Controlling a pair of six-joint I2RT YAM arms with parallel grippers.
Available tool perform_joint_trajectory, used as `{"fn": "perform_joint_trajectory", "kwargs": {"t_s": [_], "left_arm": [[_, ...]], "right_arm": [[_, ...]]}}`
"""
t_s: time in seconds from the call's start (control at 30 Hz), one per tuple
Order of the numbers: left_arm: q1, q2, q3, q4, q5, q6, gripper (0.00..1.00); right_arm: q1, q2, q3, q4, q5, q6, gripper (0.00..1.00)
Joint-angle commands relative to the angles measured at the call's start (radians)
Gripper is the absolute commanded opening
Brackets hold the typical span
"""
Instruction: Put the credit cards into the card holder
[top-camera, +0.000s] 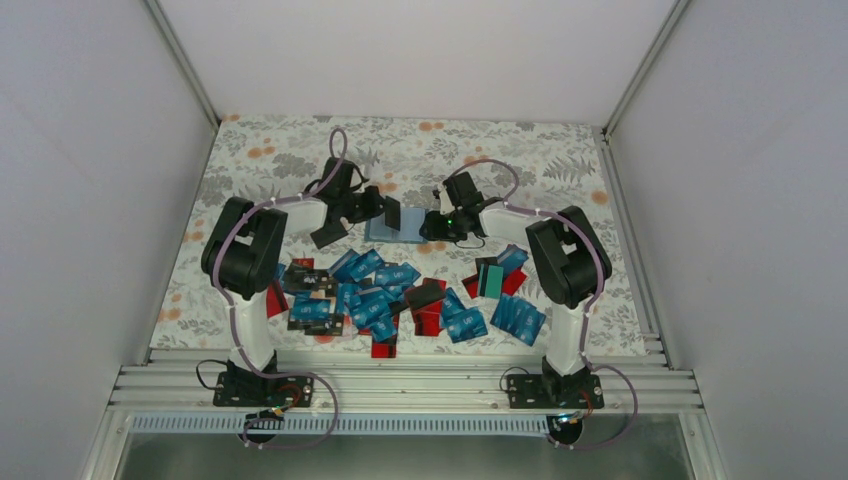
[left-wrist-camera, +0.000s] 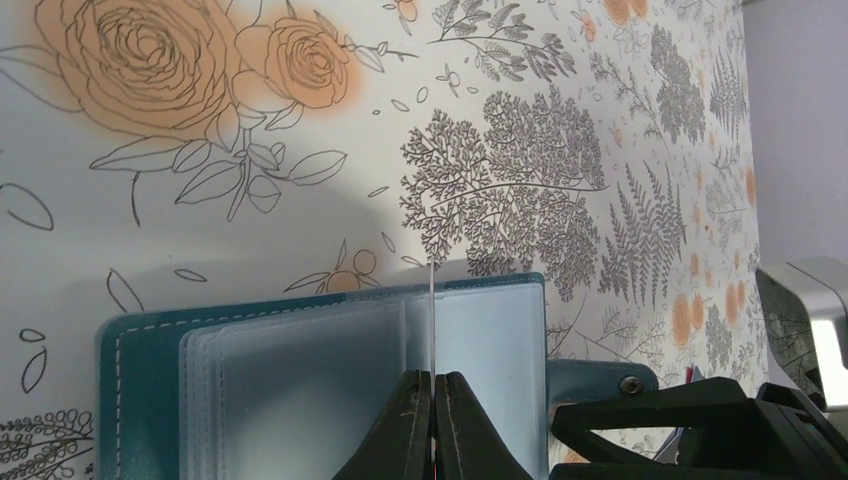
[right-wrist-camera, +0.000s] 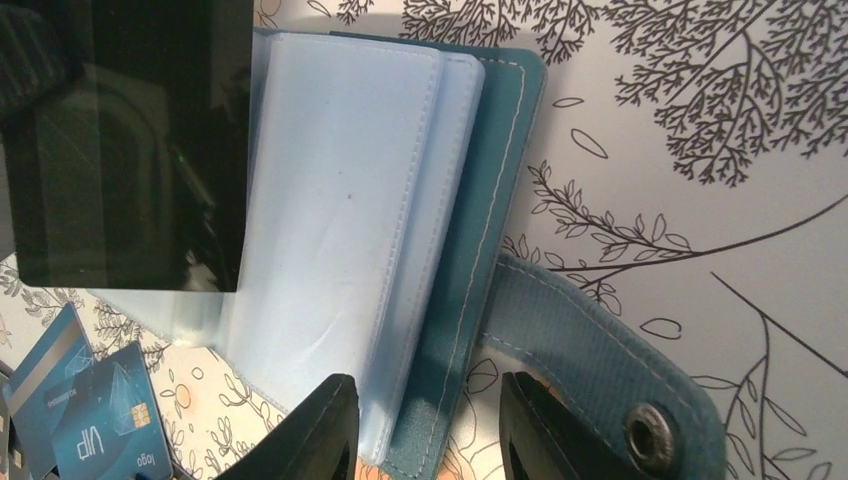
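Observation:
The card holder (top-camera: 383, 231) lies open on the flowered cloth at the back middle, its clear sleeves up. It also shows in the left wrist view (left-wrist-camera: 300, 370) and the right wrist view (right-wrist-camera: 350, 200). My left gripper (left-wrist-camera: 433, 378) is shut on a black card (right-wrist-camera: 130, 140) held on edge just above the sleeves; it shows edge-on as a thin line (left-wrist-camera: 432, 310). My right gripper (right-wrist-camera: 428, 390) is open, its jaws standing either side of the holder's right edge beside the snap strap (right-wrist-camera: 600, 370). The other credit cards (top-camera: 400, 300), mostly blue, lie in a loose pile nearer the arms.
A teal-green card (top-camera: 490, 280) and red cards (top-camera: 430, 322) lie in the pile. Blue cards (right-wrist-camera: 90, 410) show beside the holder in the right wrist view. White walls close in the cloth at the back and both sides. The two grippers are close together over the holder.

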Motion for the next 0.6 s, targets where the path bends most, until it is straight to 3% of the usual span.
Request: {"fn": "perform_joint_trajectory", "kwargs": {"t_s": [0.0,0.57], "left_arm": [[0.005,0.0,-0.023,0.033,-0.004,-0.009,0.02],[0.003,0.001,-0.055,0.059,0.026,-0.009,0.02]], "right_arm": [[-0.004,0.029,-0.017,0.025,-0.003,0.001,0.37],[-0.004,0.035,-0.016,0.026,-0.021,0.004,0.36]]}}
